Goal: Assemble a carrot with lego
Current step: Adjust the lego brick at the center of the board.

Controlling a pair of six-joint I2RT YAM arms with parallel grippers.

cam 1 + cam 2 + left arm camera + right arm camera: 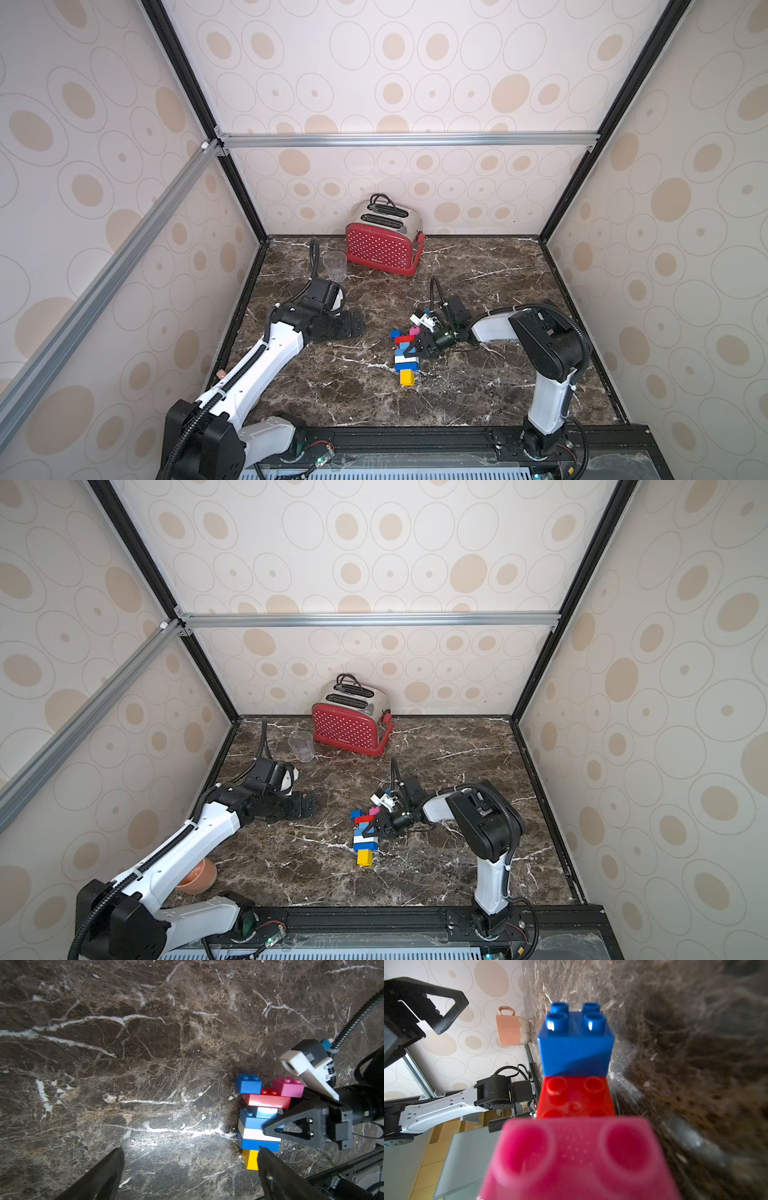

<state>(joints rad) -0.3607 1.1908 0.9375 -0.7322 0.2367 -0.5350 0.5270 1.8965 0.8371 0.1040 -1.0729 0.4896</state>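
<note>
Masking middle bricks of the carrot (254, 1122): clamped right jaws.

On the table (498, 270), carrot (404, 365) centre-front, right claw (415, 348) at its right, toaster (380, 245) behind, left claw (357, 325) well left.

My stereo head sits high above the front edge and faces down toward the back wall. Both top views cover the whole dark veined marble tabletop (498, 395) (415, 875), with a slight sideways offset between them. My left wrist camera looks steeply down on the tabletop from mid-range, with the tapered blue, white, red, pink and yellow plastic brick stack (251, 1122) near one edge. My right wrist camera looks low along the tabletop, so near the brick stack (575, 1051) that its closest pink brick blurs. All four views share the brick stack.
</note>
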